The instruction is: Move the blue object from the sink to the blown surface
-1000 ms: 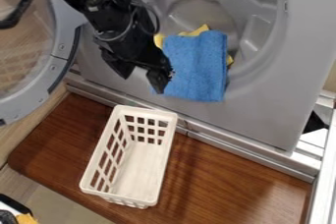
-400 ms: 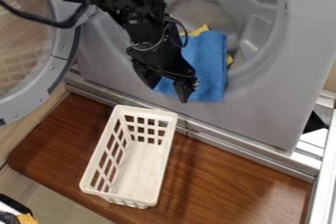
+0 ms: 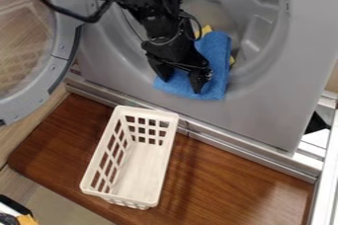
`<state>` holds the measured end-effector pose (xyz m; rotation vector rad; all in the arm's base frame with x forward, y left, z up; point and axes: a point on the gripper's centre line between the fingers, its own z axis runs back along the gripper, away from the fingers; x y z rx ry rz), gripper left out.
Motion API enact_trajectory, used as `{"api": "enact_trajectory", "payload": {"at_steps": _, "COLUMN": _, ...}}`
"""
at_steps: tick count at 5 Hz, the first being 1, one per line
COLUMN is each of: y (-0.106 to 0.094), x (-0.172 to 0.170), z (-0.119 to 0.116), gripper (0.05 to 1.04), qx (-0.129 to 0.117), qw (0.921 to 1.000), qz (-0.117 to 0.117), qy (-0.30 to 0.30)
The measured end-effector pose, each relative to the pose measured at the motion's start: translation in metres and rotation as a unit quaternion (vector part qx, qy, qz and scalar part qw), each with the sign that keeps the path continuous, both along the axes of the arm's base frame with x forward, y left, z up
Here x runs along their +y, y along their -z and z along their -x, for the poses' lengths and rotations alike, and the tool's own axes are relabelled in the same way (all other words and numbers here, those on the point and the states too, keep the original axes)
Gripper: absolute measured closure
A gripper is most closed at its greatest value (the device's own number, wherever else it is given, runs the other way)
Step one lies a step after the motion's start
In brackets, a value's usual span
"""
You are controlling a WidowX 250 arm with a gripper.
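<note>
My gripper (image 3: 180, 81) is over the lower part of the blue cloth (image 3: 216, 54), its two fingers spread apart and pointing down, with blue fabric visible between them. The arm covers the cloth's left side. This cloth drapes from the grey drum opening over its front lip, and bits of a yellow cloth (image 3: 206, 30) poke out behind it. Below the grey machine lies the brown wooden surface (image 3: 231, 174).
A white slotted basket (image 3: 141, 167) stands on the brown surface, left of centre. The round door (image 3: 59, 63) hangs open at the left. Metal rails (image 3: 254, 156) run along the machine's bottom edge, and a white frame rises at the right.
The gripper has come rightward across the machine front, then slightly down onto the cloth's lower part. The cloth has shifted a little, its lower edge slightly higher.
</note>
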<state>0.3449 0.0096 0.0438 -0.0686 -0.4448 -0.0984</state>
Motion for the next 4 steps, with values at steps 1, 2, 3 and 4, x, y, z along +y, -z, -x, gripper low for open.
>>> {"api": "enact_trajectory", "payload": {"at_steps": 1, "y": 0.007, "x": -0.0031, "z": -0.0107, "gripper": 0.128, "qx": -0.005, "qw": 1.0, "qz": -0.002, "qy": 0.001}}
{"api": "enact_trajectory", "payload": {"at_steps": 2, "y": 0.0098, "x": -0.0071, "z": -0.0145, "gripper": 0.398, "qx": -0.013, "qw": 0.9996, "qz": -0.022, "qy": -0.008}}
{"api": "enact_trajectory", "payload": {"at_steps": 3, "y": 0.0107, "x": -0.004, "z": -0.014, "gripper": 0.673, "qx": -0.018, "qw": 0.9993, "qz": -0.033, "qy": -0.009}}
{"api": "enact_trajectory", "payload": {"at_steps": 4, "y": 0.0104, "x": -0.0047, "z": -0.0132, "gripper": 0.864, "qx": -0.02, "qw": 0.9991, "qz": -0.035, "qy": -0.01}}
